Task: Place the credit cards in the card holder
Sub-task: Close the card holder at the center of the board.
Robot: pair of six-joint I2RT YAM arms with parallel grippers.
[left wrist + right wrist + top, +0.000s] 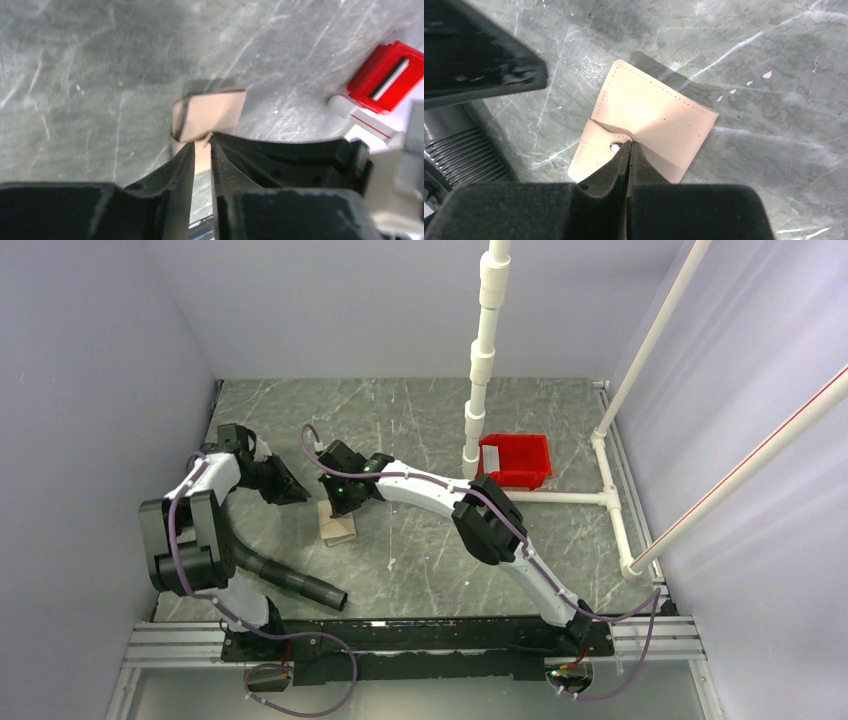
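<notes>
Top external view gives you the card holder (337, 525) lying on the grey marbled table (430, 570), left of centre. The right gripper (346, 498) is directly over its far edge, so part of the tan leather is covered. From the right wrist you see that gripper's jaws clenched together, their tips at the metal snap (615, 146) on the holder's flap. The leather puckers toward them, yet you cannot tell whether the flap edge is truly pinched or only pressed. The left gripper (297, 492) sits just beside the holder, on its left and apart from it. From the left wrist its jaws stand a narrow slit apart, closing. Tan leather shows through the slit, and a bluish sliver low in it is too blurred to name. The right gripper's black body blocks the holder's right part in that view. A red tray (527, 476) sits well apart to the right, next to a white pipe (481, 370). A pale flat piece (494, 453) stands at the tray's left end, too small for you to tell what it is.
</notes>
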